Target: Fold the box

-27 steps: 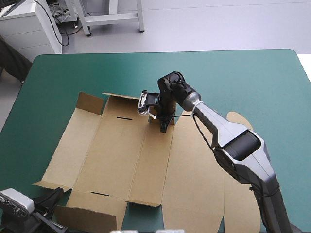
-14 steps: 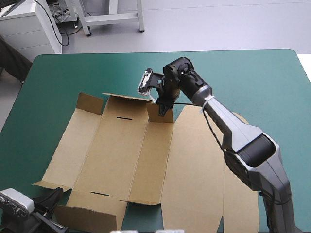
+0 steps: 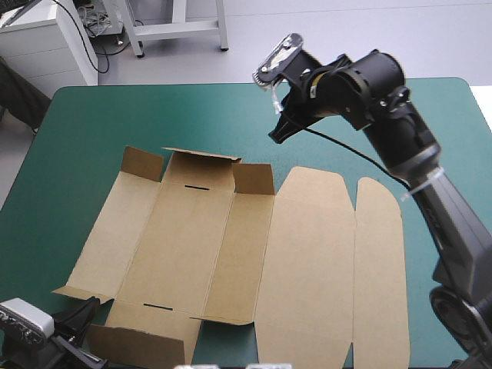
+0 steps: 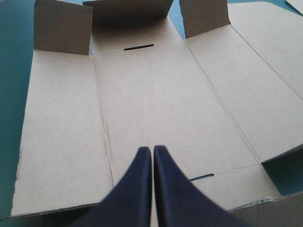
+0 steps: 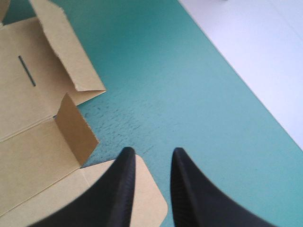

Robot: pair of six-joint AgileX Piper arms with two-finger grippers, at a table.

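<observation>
While the box [image 3: 231, 254] lies flat on the teal-green cover [image 3: 115, 115], left of centre, its three far flaps [image 3: 254, 178] stand up. Right gripper [image 3: 278, 134] hangs above the table's far side, beyond the box, fingers slightly apart, holding nothing. Left gripper [image 4: 152, 150] sits low at the near left corner over the box's near edge, fingers together.

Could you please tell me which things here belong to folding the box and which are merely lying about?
Part of the job:
brown box, opened out flat
left claw, shut, at its near edge
right claw, open, above the table's far side

Merely there:
teal-green table cover
</observation>
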